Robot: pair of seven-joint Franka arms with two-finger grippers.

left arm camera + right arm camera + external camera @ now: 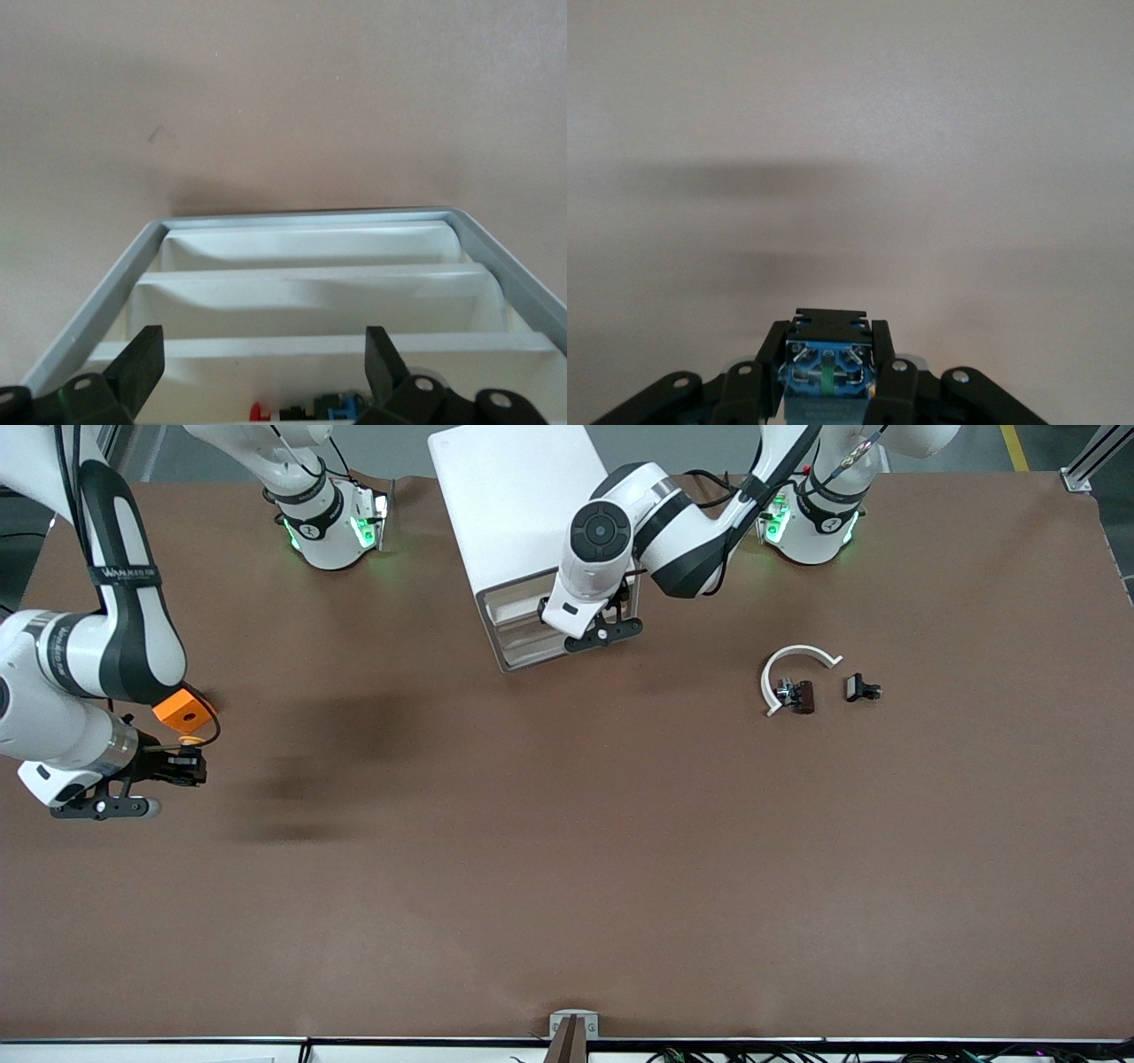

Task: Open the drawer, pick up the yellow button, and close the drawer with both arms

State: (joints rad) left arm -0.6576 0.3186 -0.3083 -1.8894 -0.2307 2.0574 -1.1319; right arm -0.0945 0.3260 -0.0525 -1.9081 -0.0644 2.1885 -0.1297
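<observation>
A white cabinet (514,505) stands on the brown table (567,886) between the two arm bases, its drawer fronts (518,624) facing the camera, and the left gripper (602,627) hangs just in front of them. The right gripper (182,766) is over the table's right-arm end, beside an orange square block (182,710). Toward the left arm's end lie a white curved piece (788,669) touching a dark small part (797,695), and just beside them a small black clip (861,688).
</observation>
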